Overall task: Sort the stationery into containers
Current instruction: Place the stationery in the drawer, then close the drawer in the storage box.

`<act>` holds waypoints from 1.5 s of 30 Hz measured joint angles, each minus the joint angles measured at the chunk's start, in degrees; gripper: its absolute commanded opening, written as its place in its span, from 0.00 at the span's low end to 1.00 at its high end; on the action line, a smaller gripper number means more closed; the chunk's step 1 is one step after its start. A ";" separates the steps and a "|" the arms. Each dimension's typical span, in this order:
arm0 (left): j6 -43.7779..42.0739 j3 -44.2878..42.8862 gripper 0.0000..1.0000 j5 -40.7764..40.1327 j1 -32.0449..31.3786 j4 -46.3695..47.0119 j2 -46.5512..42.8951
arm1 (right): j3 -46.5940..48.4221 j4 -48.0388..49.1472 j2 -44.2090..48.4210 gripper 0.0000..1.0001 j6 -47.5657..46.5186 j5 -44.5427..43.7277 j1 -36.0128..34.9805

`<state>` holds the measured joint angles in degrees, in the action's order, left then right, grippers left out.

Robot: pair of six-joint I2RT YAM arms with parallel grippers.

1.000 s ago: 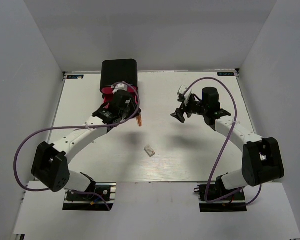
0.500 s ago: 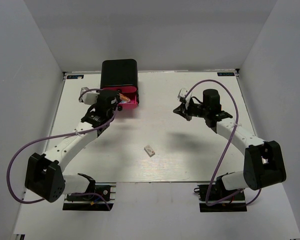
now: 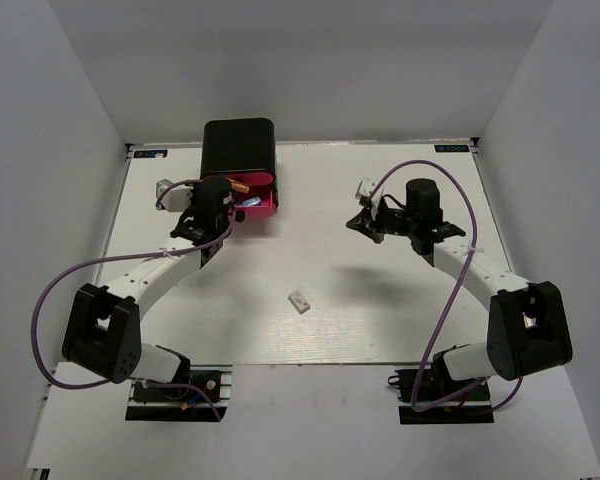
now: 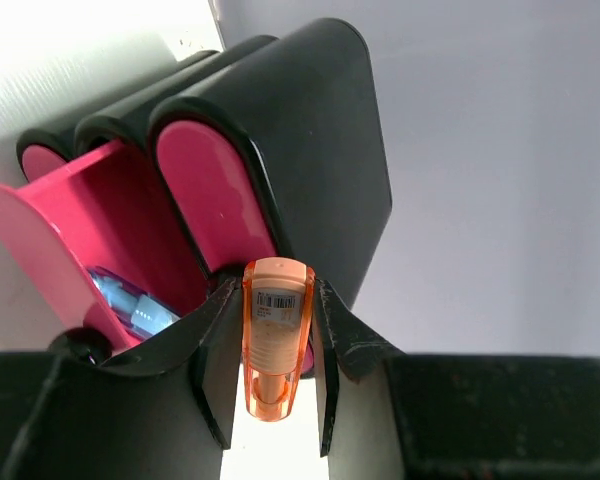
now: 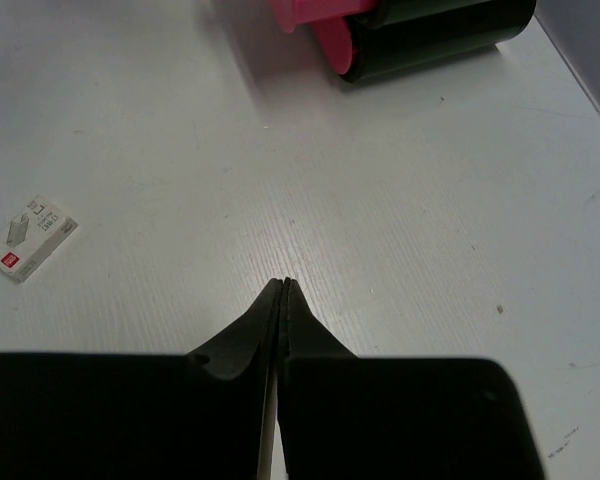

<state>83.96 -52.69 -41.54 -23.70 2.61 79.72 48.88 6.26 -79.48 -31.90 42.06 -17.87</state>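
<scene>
My left gripper (image 4: 275, 292) is shut on an orange bar of stationery (image 4: 276, 340), held just in front of the black box of containers (image 4: 310, 130). In the top view the orange bar (image 3: 240, 185) sits over the open pink drawer (image 3: 257, 201), beside my left gripper (image 3: 227, 199). A light blue piece (image 4: 132, 303) lies inside the open pink drawer (image 4: 70, 225). A small whitish-grey block (image 3: 300, 300) lies mid-table, also seen as the whitish block (image 5: 30, 236) in the right wrist view. My right gripper (image 5: 283, 286) is shut and empty above the bare table.
The black box (image 3: 238, 146) stands at the table's far left-centre, with a closed pink drawer front (image 4: 215, 195) beside the open one. White walls enclose the table (image 3: 380, 290) on three sides. My right gripper (image 3: 366, 222) hovers right of centre.
My left arm carried the orange bar up and left from just in front of the black box to the open drawer. My right gripper went from open to shut and barely moved.
</scene>
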 measured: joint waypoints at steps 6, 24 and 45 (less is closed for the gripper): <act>-0.15 1.77 0.00 -0.02 0.94 3.52 1.81 | -0.02 -0.13 0.00 0.00 0.02 0.17 0.61; -4.04 2.08 0.60 2.43 1.25 8.13 7.98 | -0.02 -0.20 0.00 0.09 0.09 0.57 1.18; -17.55 -0.17 0.00 15.85 1.38 3.80 -1.84 | -0.61 -0.31 0.04 0.16 0.26 1.18 1.75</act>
<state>66.41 -52.86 -25.69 -22.33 6.42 77.89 48.27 5.96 -79.44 -31.64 43.24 -16.12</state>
